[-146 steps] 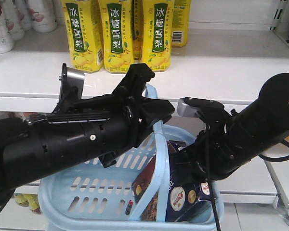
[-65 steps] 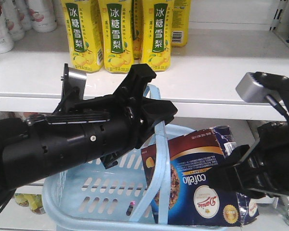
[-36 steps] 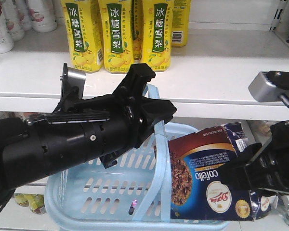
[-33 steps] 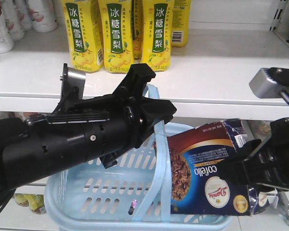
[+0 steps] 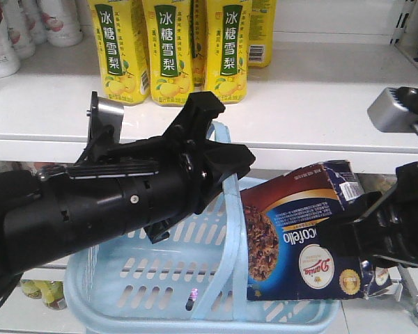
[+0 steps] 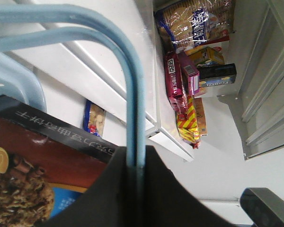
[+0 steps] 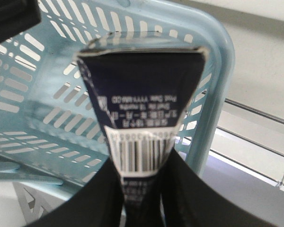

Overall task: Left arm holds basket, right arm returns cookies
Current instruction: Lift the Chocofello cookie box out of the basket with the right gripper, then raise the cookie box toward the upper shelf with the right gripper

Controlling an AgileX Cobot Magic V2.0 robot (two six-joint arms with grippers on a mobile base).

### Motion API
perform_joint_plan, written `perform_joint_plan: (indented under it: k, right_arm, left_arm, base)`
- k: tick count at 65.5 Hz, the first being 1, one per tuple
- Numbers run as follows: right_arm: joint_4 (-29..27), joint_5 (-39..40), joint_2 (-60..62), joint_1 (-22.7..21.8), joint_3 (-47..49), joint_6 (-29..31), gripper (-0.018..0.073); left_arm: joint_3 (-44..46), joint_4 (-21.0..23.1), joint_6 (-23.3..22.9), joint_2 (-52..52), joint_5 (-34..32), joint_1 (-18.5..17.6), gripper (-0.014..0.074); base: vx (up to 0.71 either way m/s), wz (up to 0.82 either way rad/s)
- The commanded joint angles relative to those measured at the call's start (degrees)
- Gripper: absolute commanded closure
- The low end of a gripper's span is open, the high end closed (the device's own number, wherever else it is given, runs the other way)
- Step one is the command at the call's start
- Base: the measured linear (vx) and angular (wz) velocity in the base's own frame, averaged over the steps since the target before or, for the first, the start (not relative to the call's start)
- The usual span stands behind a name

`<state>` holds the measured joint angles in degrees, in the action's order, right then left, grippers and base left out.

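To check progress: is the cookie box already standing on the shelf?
No, the right hand holds the box over the basket.

The left arm (image 5: 90,209) was a thick black cylinder with one small bright screw on its flank, a smooth shell along the top, and a black part (image 5: 109,115) standing up behind its black two-finger gripper (image 5: 212,142). The right arm (image 5: 397,229) was black too (matte, angular), with a grey metallic block (image 5: 389,110) above it trailing a thin black cable.
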<state>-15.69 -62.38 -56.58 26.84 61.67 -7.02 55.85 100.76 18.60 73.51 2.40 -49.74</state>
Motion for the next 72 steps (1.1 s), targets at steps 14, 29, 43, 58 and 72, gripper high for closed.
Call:
perform_joint_plan:
  k: [14, 29, 43, 58, 72]
  right_arm:
    - [2.24, 4.09, 5.67, -0.06, 1.92, -2.69, 0.057]
    - [2.55, 6.27, 9.64, -0.06, 1.92, -4.36, 0.057]
    - [7.87, 9.84, 13.47, -0.06, 1.92, -6.7, 0.057]
    - [17.78, 20.76, 16.28, -0.06, 1.97, -12.13, 0.057]
    - [31.17, 31.11, 16.09, -0.06, 1.91, -19.34, 0.0568]
  left_arm:
    - [2.46, 1.22, 1.13, -2.12, -0.07, 0.02, 0.0596]
    - [2.46, 1.22, 1.13, -2.12, -0.07, 0.02, 0.0596]
    - [2.46, 1.22, 1.13, -2.12, -0.07, 0.02, 0.0596]
    - [2.46, 1.22, 1.13, -2.12, -0.07, 0.02, 0.0596]
    - [2.46, 1.22, 1.13, -2.12, -0.07, 0.02, 0.0596]
  base:
    - [0.0, 0.0]
    - [0.0, 0.0]
    - [0.0, 0.0]
    - [0.0, 0.0]
    - [0.0, 0.0]
